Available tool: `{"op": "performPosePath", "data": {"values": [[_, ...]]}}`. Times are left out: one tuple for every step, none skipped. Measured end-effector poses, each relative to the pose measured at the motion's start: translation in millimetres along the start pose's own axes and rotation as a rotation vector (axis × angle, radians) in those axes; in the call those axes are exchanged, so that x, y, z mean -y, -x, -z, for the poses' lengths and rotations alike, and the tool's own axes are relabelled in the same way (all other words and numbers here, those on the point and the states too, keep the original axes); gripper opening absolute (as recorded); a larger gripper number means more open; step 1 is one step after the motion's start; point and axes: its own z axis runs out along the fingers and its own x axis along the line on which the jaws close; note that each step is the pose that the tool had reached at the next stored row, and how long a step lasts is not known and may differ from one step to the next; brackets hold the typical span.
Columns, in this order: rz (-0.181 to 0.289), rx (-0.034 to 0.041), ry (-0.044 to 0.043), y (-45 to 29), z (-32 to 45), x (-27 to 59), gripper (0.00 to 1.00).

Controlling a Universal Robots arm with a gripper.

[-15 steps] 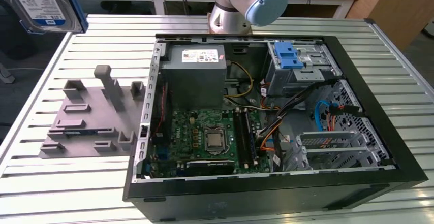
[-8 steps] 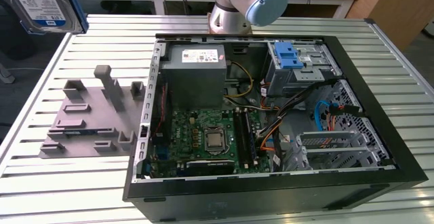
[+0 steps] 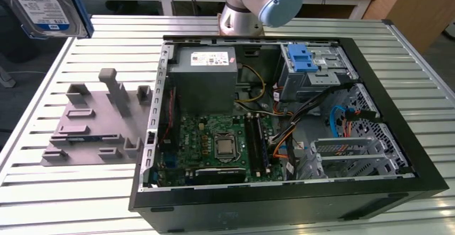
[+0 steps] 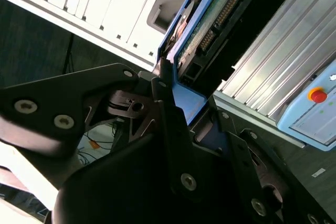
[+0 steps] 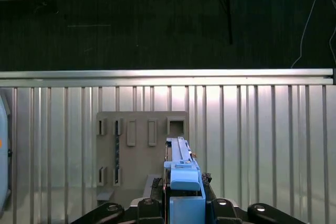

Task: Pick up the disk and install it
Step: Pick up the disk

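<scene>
Holding the disk [image 5: 181, 174] by its blue frame, the gripper [image 5: 185, 205] is closed on it from both sides. In the first wrist view I see the disk standing on its edge between the two fingers, high above the surface [image 5: 262, 129] and the grey holder [image 5: 142, 140]. In the second wrist view the disk [image 4: 210, 24] shows its green board and connector, and the fingers [image 4: 164, 98] press the frame near one end. In the exterior view the disk [image 3: 44, 6] hangs close to the camera at the view's upper left corner, label side visible, well apart from the open case [image 3: 284, 205].

I judge that the step in hand is the carry toward the case: the pick is done, the install is not. To do it well, I think the grip must not loosen, because the hold is near one end and the long body can swing or slip in the plastic frame. I would move slowly, without sudden turns of the wrist. The bay [image 3: 327, 72] with the blue latch [image 3: 304, 60] sits in the far corner of the case, on the exterior view's right of the grey box [image 3: 206, 80]. Cables [image 3: 334, 115] lie just beside the bay, so a low path risks catching them or the case wall. I cannot tell from here which way the connector must face.
</scene>
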Motion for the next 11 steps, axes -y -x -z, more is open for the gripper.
{"op": "performPosePath", "data": {"values": [[0.0, 0.0001, 0.0, -0.2, 0.0, 1.5, 0.36], [0.0, 0.0001, 0.0, -0.2, 0.0, 3.3, 0.36], [0.0, 0.0, 0.0, -0.2, 0.0, 5.0, 0.36], [0.0, 0.0001, -0.0001, -0.3, 0.0, 6.4, 0.36], [0.0, 0.0001, 0.0, -0.3, 0.0, 7.8, 0.36], [0.0, 0.0001, 0.0, -0.4, 0.1, 9.0, 0.36], [0.0, 0.0001, 0.0, -0.6, 0.1, 10.1, 0.36], [0.0, 0.0001, 0.0, -1.2, 0.1, 11.3, 0.36], [0.0, 0.0001, 0.0, -1.9, 0.1, 12.0, 0.36], [0.0, 0.0001, 0.0, -2.8, 0.1, 12.6, 0.36], [0.0, 0.0002, 0.0001, -4.0, 0.1, 12.9, 0.36]]}}
